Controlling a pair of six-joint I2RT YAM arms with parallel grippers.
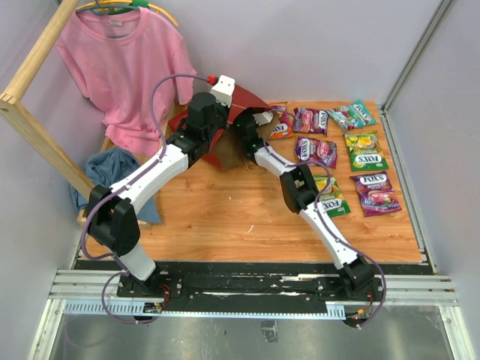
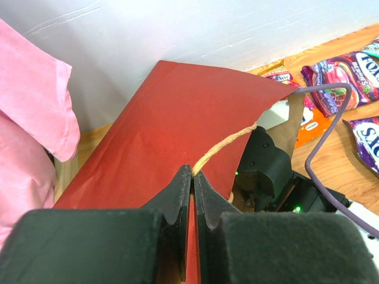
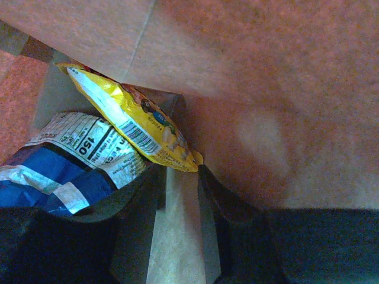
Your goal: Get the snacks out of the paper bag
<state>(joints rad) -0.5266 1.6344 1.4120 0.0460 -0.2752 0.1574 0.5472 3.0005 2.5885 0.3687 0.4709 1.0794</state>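
The dark red paper bag lies tipped at the back of the table, mouth toward the right. My left gripper is shut on its twine handle and holds the red wall up. My right gripper is inside the bag, its jaws open with a narrow gap. A yellow packet rests with its lower edge at the fingertips, and the blue Doritos bag lies to its left. From above, only the right wrist shows at the bag's mouth. Several Fox's packets lie on the table to the right.
A pink T-shirt hangs at the back left over a blue cloth, beside a slanted wooden frame. The right forearm crosses one green packet. A purple cable loops near the bag's mouth.
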